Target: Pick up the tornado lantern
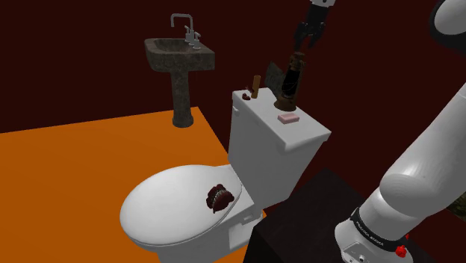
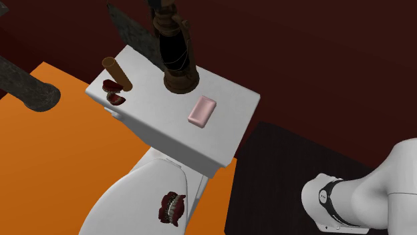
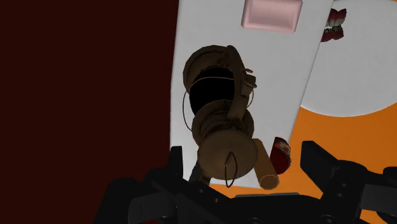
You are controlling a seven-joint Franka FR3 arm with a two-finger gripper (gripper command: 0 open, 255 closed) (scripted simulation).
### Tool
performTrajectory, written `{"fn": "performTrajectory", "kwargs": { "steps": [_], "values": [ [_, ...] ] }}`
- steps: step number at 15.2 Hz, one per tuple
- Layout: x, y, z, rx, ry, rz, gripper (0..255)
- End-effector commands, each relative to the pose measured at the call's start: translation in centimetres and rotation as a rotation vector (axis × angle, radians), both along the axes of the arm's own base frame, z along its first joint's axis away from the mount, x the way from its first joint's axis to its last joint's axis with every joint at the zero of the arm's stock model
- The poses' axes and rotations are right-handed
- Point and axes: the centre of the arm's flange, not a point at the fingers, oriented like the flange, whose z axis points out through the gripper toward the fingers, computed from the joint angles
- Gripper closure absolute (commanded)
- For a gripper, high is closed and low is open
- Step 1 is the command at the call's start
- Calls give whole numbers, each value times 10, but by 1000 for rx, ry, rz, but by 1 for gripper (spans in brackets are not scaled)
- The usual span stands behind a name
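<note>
Tornado lantern [image 1: 292,78] upright on white tank lid [image 1: 310,128] of toilet, upper middle of shoulder view, toward lid's back edge. Brown frame, dark globe, thin wire round it.

Black gripper [image 1: 309,36] right above it near top edge of frame, pointing down, tips just over lantern's cap. In wrist view fingers [image 3: 175,162] spread wide, lantern's top end between them and closer to one finger than the other, not clasped.

Pink soap bar [image 1: 289,117] flat on lid just below and beside lantern's base in shoulder view.

In 2nd exterior view, brown cylinder [image 2: 117,72] leaning at upper left, near lid's corner. Small dark red item [image 2: 113,92] beside it, maybe more teeth, too small to tell. Grey blade shape [image 2: 133,30] slanting behind lantern at top of frame.

Dentures [image 1: 220,199] on closed white seat cover [image 1: 164,205], lower centre of shoulder view.

Mottled grey pedestal sink [image 1: 179,54] w/ faucet at upper left of shoulder view, on orange floor [image 1: 67,164]. Dark red walls behind.

White arm [image 1: 418,172] up right side of frame, dark stand [image 1: 314,217] at lower right.
</note>
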Motion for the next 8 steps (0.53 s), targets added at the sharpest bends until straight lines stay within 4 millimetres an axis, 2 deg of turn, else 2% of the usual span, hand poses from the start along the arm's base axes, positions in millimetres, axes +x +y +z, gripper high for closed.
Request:
{"fn": "performTrajectory", "kwargs": {
  "steps": [1, 7, 8],
  "values": [
    [3, -7, -6, -2, 0, -2, 0],
    [3, -7, -40, -2, 0, -2, 0],
    [3, -7, -40, -2, 0, -2, 0]
  ]
}}
